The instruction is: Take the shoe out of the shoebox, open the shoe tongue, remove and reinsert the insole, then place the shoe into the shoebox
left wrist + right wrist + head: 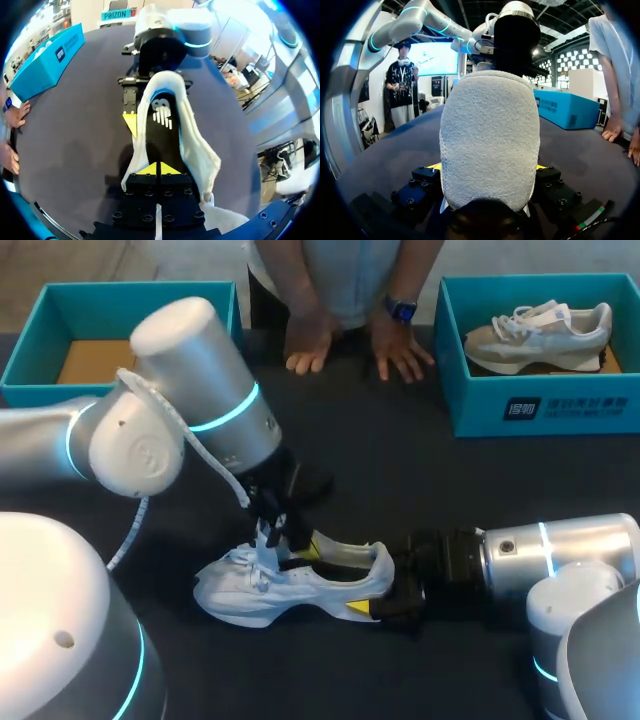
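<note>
White sneaker [290, 590] sits on its sole on the dark counter [450, 490], lower middle of the head frame, toe pointing left. It is well apart from the teal shoebox [540, 400] at upper right, which holds a second sneaker [540, 335], and from the other teal box [30, 365] at upper left. My right claw [487, 167] is clamped on the sneaker's heel, one yellow tip each side; my left claw [159, 169] is at the shoe's mouth over the black insole [162, 125], tips pressed together, can't tell if they pinch the tongue. A person's hands [312, 343] rest on the counter's far edge, upper middle.
</note>
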You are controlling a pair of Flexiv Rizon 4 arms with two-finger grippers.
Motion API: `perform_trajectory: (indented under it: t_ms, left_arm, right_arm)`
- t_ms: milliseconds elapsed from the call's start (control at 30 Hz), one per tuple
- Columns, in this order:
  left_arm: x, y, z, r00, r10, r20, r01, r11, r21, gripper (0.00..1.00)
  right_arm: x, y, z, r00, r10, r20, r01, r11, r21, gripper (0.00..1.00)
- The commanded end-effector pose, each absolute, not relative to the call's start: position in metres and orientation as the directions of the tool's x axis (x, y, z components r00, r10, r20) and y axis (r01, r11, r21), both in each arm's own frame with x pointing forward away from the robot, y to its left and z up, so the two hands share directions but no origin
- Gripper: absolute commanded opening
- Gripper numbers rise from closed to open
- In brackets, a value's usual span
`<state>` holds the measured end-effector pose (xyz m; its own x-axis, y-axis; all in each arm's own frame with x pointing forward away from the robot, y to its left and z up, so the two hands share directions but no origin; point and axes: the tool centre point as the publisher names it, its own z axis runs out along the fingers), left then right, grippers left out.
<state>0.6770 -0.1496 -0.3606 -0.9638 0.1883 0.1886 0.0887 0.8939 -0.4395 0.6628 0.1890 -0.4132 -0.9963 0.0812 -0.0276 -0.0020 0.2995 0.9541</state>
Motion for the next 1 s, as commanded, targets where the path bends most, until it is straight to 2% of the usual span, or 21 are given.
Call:
perform_trajectory:
  t_ms: [33,433,567,1000]
  left_arm:
    - [0.680,-0.142,-0.355,-0.950,0.222,0.220,0.076,0.847,-0.526,0.00]
    - [0.672,-0.149,-0.341,-0.933,0.287,0.219,0.126,0.828,-0.547,0.00]
    - [0.659,-0.161,-0.343,-0.939,0.306,0.154,0.201,0.856,-0.475,0.00]
    - [0.652,-0.180,-0.368,-0.932,0.325,0.160,0.258,0.906,-0.335,0.00]
  right_arm:
    - [0.660,0.191,-0.413,-0.996,0.082,-0.028,-0.002,0.303,0.953,0.00]
    - [0.660,0.191,-0.413,-0.996,0.082,-0.028,-0.002,0.303,0.953,0.00]
    - [0.660,0.191,-0.413,-0.996,0.082,-0.028,-0.002,0.303,0.953,0.00]
    - [0.660,0.191,-0.413,-0.996,0.082,-0.028,-0.002,0.303,0.953,0.00]
